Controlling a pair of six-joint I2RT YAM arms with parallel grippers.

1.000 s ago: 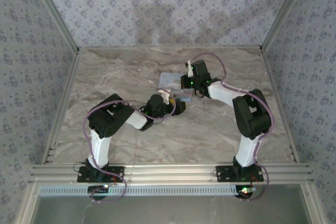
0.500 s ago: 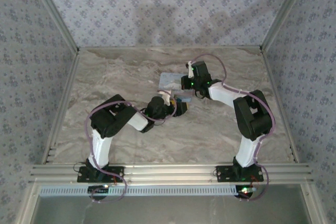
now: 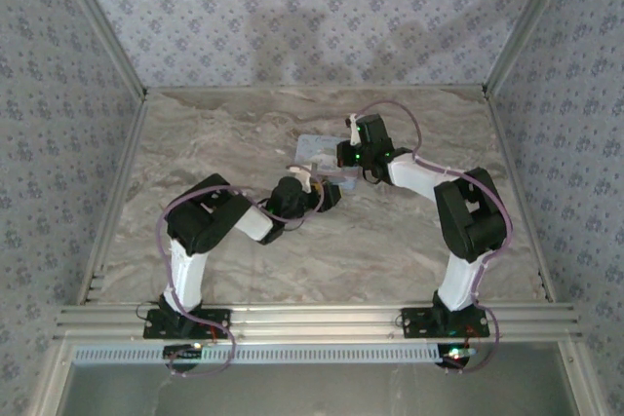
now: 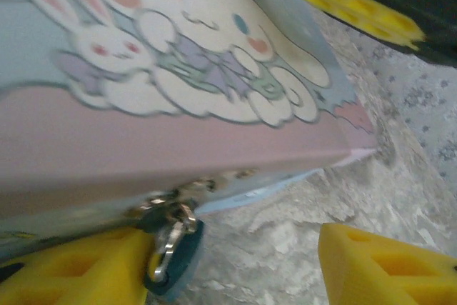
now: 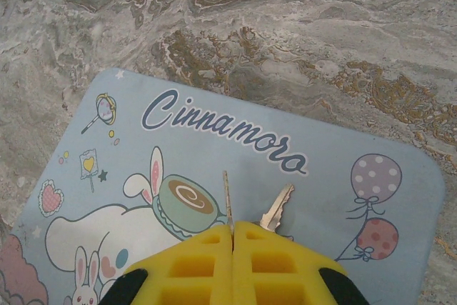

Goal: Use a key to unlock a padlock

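Comparing the overhead view with a second earlier, the left gripper [image 3: 329, 194] had crept a little toward the upper left of the frame. That brought it closer against the near edge of the light-blue rectangular tin box [image 3: 314, 146] with a white cartoon character on its lid. The right gripper [image 3: 343, 157] and the tin box had not visibly shifted. I judged this to be the left arm settling in to steady the lock, a step that comes before any key goes in.

In the left wrist view, the tiny dark teal-blue padlock [image 4: 173, 266] hung from a small metal hasp [image 4: 178, 192] on the tin's side wall, at the lower left of the frame. It touched one yellow finger [image 4: 71, 266], while the other finger [image 4: 385, 262] stood well apart at the lower right. The jaws bracketed the padlock without pinching it.

In the right wrist view, the right gripper's yellow fingers were pressed together at the bottom centre. They clamped a thin silver key [image 5: 227, 198] seen edge-on, and a second key [image 5: 277, 208] slanted just beside it over the lid.

From overhead, the right arm reached in from the right with its wrist bent down over the lid. The left arm was folded low, its forearm stretched toward the centre.
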